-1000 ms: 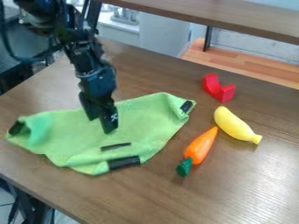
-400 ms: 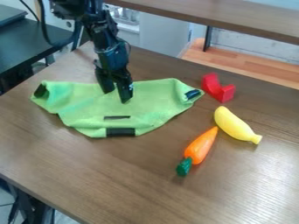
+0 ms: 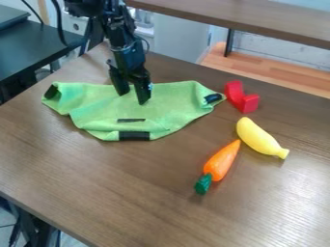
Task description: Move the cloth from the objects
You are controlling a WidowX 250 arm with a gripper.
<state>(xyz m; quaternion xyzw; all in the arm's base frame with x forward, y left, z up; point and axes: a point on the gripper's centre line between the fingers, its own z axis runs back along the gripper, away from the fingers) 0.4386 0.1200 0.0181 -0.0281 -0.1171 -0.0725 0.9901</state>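
Cloth (image 3: 171, 103) lay rumpled on the surface (image 3: 129, 193), apart from the carrot (image 3: 221, 160) and yellow toy (image 3: 259, 137), one corner just beside the red block (image 3: 241, 99). Above its far part, the claw (image 3: 132, 98) was spread. Good work likely called for light pressure, sliding away from the block, then lifting straight up.

From my station I saw the green cloth (image 3: 180, 103) lying rumpled but spread out on the table (image 3: 129, 193), black patches along its lower edge and at its side corners. Its right corner sat just beside the red curved block (image 3: 246, 102). I saw the yellow banana (image 3: 259, 138) lying slantwise, and the orange carrot (image 3: 221, 160), tip beside it, green top pointing down-left, both apart from the cloth.
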